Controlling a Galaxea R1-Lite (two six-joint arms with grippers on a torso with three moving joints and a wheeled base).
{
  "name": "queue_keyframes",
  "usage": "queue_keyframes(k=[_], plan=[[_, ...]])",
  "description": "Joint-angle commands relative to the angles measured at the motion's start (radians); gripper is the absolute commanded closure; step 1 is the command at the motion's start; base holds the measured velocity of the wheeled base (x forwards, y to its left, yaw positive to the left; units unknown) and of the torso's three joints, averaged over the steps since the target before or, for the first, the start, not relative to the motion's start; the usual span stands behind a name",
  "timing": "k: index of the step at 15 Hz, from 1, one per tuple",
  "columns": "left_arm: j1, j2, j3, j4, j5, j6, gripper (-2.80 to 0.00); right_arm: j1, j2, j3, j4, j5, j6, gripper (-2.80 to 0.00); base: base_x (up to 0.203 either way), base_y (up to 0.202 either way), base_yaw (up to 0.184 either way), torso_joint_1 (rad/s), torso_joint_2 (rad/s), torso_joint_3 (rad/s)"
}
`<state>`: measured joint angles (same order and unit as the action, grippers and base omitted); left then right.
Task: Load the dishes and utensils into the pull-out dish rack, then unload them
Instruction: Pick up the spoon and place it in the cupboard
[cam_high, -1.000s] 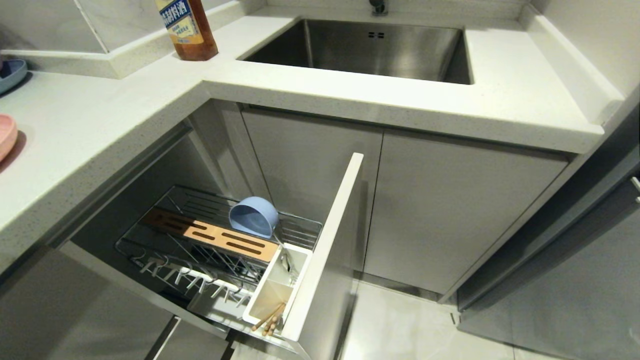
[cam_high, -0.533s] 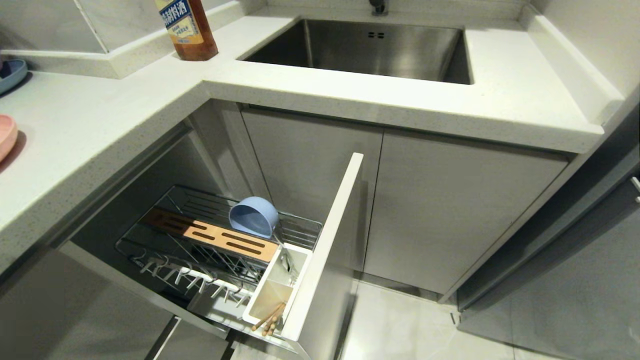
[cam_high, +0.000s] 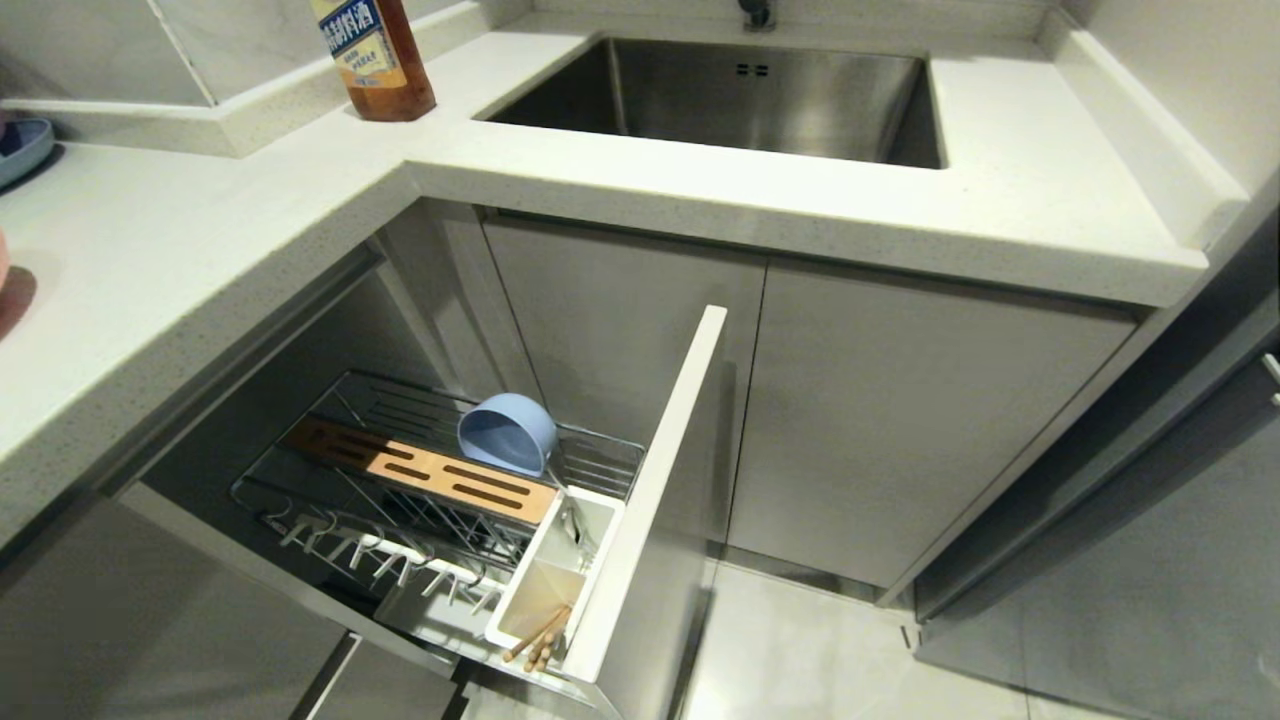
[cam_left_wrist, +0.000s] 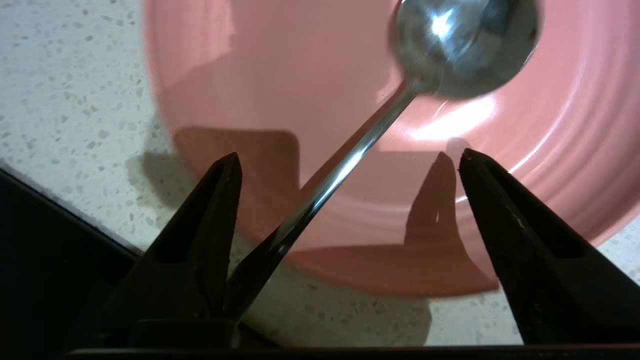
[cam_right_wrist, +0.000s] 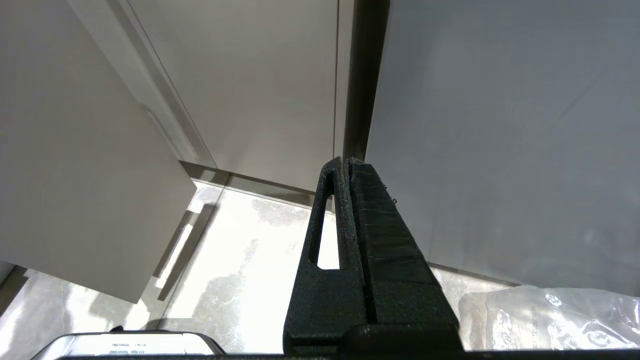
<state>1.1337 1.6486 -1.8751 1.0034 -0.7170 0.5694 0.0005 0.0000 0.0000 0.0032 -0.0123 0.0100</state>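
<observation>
Pull-out dish rack (cam_high: 400, 470): drawn out below the bench (cam_high: 200, 250), pale grey front panel (cam_high: 650, 480) standing open toward the floor. Contents of rack: light-blue bowl (cam_high: 507, 433) tipped on its side on the wire grid, just behind the slotted wooden strip (cam_high: 420, 465). White-tipped hooks (cam_high: 400, 565) along the near rail. White utensil cup (cam_high: 555, 580) at the corner by the front panel: chopsticks (cam_high: 538, 635) in the near compartment, tips poking over the rim; thin metal handles showing in the far compartment, kind not discernible.

Pink plate (cam_left_wrist: 350, 125): on the speckled bench, near its edge. Spoon (cam_left_wrist: 380, 115) with bowl end over the plate, handle slanting down across the rim toward one finger; contact with plate not resolvable. Left gripper (cam_left_wrist: 350, 160) above plate, fingers spread wide, nothing clamped between them.

Right gripper (cam_right_wrist: 345, 165): low beside cabinet doors, over the floor, fingers pressed together, empty.

Sink (cam_high: 740, 95) and brown bottle (cam_high: 375, 60) on the bench top. Darker blue plate (cam_high: 20, 150) at far left edge.
</observation>
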Motion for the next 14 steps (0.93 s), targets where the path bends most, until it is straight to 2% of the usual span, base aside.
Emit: queue_keyframes(k=[1,12,13,14], plan=[[-0.004,0.014,-0.001,0.005,-0.004,0.003,-2.80,0.000,0.000,0.002,0.000,0.000,0.000,0.00,0.000,0.000,0.000,0.000,0.00,0.000],[-0.045,0.010,0.001,0.007,-0.002,0.001,-2.80,0.000,0.000,0.003,0.000,0.000,0.000,0.00,0.000,0.000,0.000,0.000,0.00,0.000],[-0.048,0.011,-0.001,0.006,-0.004,0.000,0.00,0.000,0.000,0.002,0.000,0.000,0.000,0.00,0.000,0.000,0.000,0.000,0.00,0.000],[-0.052,0.010,-0.002,0.006,-0.002,-0.002,0.00,0.001,0.000,0.002,0.000,0.000,0.001,0.00,0.000,0.000,0.000,0.000,0.00,0.000]])
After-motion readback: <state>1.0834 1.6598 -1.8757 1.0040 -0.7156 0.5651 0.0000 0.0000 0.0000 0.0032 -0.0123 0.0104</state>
